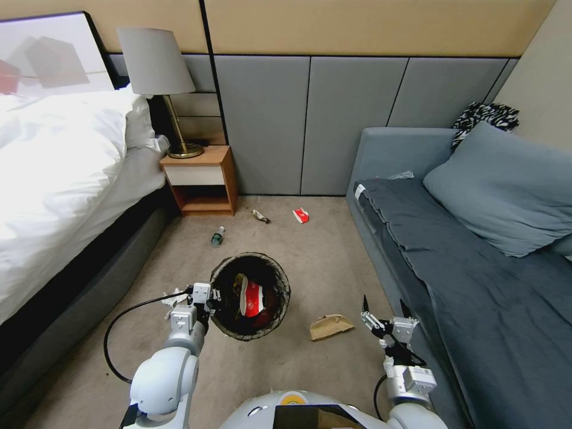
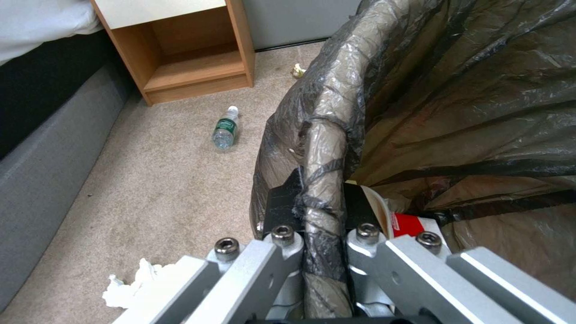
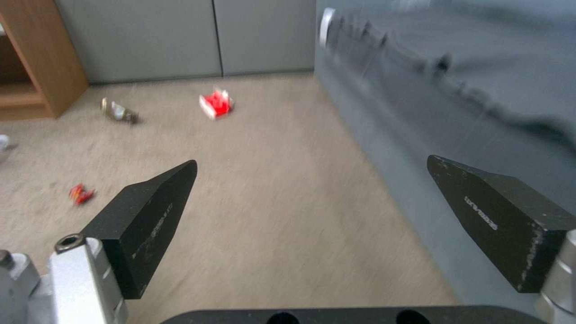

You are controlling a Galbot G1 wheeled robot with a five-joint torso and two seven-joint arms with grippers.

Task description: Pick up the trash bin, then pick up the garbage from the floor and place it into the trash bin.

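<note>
The trash bin, lined with a dark bag, hangs at my left side with a red-and-white packet inside it. My left gripper is shut on the left rim. The garbage lies scattered on the carpet. A crumpled brown paper bag sits between the bin and my right gripper, which is open with nothing in it. Farther off lie a red-and-white packet, a wrapper and a clear bottle. A white tissue lies just below my left gripper. A small red scrap shows ahead of the right fingers.
A bed runs along the left and a grey sofa along the right, leaving a carpet strip between. A wooden nightstand with a lamp stands against the back wall.
</note>
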